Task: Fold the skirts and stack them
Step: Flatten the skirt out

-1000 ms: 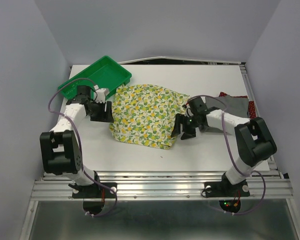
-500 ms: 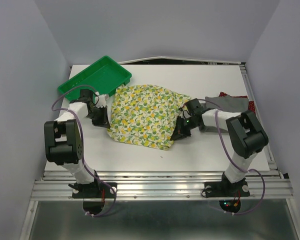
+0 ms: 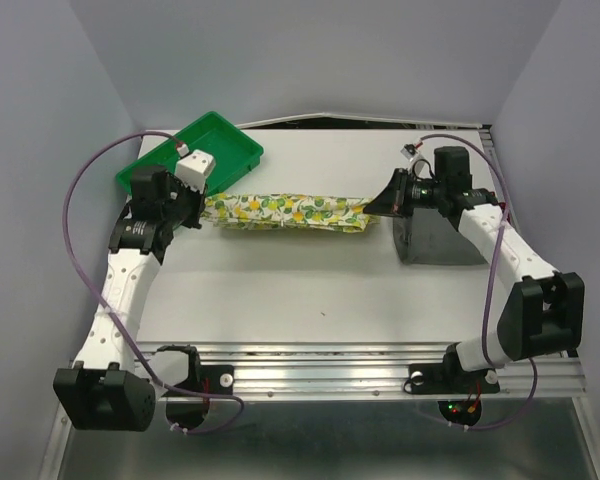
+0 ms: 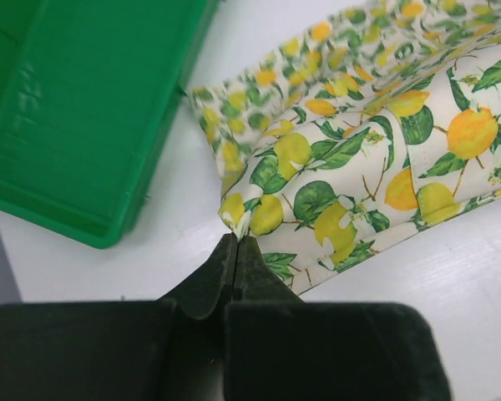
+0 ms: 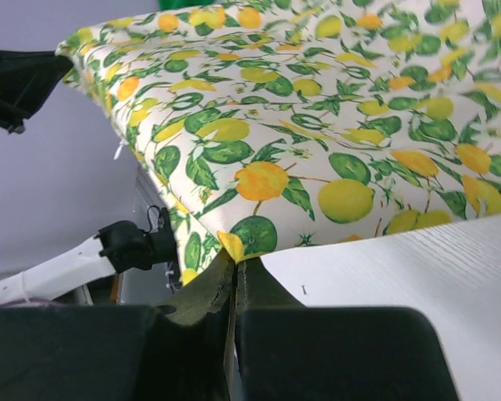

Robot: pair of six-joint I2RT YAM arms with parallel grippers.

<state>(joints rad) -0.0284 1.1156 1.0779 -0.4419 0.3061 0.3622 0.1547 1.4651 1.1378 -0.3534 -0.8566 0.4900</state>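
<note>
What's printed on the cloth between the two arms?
Yellow lemons, green leaves on the white skirt; best in the left wrist view.

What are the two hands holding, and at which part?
Both hold the lemon-print skirt: the left hand pinches one end's edge, the right hand the opposite end.

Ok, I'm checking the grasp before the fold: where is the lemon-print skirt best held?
At its two end corners, one from each side. The lemon-print skirt stretches as a long narrow band, so the left gripper pinching the left corner and the right gripper the right corner should hold it taut.
</note>
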